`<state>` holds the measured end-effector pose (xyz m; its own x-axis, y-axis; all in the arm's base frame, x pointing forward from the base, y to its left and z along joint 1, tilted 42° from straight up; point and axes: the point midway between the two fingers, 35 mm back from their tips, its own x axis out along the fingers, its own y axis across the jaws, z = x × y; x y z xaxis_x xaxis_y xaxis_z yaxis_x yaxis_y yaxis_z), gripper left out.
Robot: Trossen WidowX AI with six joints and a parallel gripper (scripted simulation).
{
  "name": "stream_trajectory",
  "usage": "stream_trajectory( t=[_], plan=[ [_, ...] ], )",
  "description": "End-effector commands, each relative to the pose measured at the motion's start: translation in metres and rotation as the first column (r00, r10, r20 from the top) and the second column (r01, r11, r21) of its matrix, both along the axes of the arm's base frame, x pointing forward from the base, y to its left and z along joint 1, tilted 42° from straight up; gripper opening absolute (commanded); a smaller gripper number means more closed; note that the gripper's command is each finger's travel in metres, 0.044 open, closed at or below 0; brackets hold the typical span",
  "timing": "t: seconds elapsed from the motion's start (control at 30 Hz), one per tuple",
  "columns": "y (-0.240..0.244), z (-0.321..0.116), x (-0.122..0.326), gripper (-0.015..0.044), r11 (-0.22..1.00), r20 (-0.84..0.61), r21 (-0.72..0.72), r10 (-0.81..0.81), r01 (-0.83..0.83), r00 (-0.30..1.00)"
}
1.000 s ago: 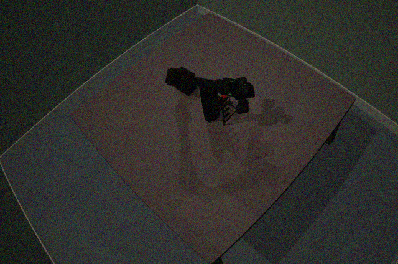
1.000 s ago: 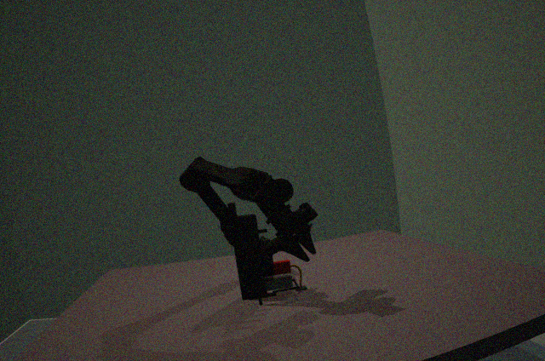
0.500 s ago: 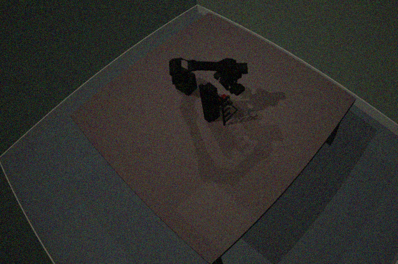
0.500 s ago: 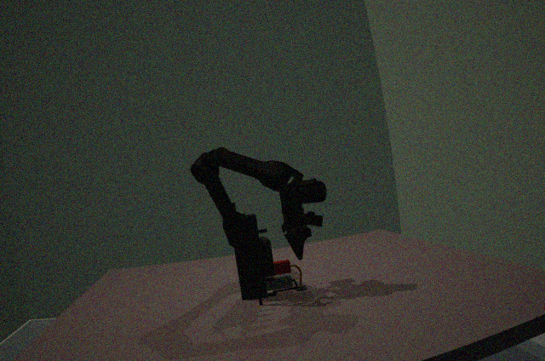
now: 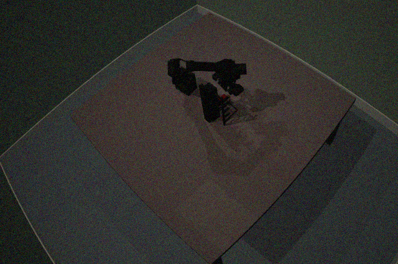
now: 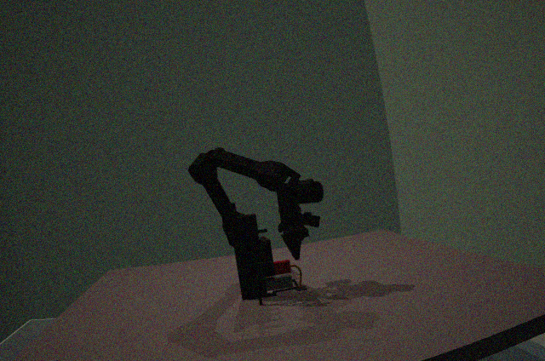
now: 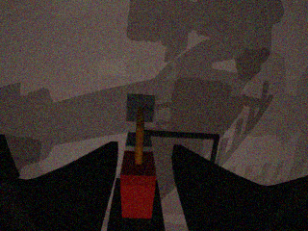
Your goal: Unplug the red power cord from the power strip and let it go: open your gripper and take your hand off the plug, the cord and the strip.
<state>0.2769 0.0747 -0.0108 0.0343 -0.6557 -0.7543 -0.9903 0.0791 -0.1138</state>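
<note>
Black parallel-jaw gripper (image 6: pixel 295 254), partly open and holding nothing, hangs just above the red block-shaped plug (image 6: pixel 281 266), seated in the grey power strip (image 6: pixel 280 281) on the pinkish table (image 6: pixel 396 317).

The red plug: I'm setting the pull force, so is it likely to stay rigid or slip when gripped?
The red plug looks like a blocky, flat-sided body, so probably rigid and easy to pinch. Its thin orange cord likely flexes. The gripper hangs above, not yet gripping.
</note>
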Motion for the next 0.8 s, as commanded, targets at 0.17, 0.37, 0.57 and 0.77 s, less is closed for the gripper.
stream_trajectory(
  t=[0.17,0.37,0.57,0.77],
  plan=[
    [-0.014,0.009,-0.004,0.0160,1.000,-0.009,-0.010,0.000,0.000,1.000],
    [-0.022,0.016,-0.006,0.0160,1.000,-0.009,-0.011,0.000,0.000,1.000],
    [-0.026,0.019,-0.007,0.0160,1.000,-0.009,-0.011,0.000,0.000,1.000],
    [-0.027,0.018,-0.007,0.0160,1.000,-0.009,-0.011,0.000,0.000,1.000]
  ],
)
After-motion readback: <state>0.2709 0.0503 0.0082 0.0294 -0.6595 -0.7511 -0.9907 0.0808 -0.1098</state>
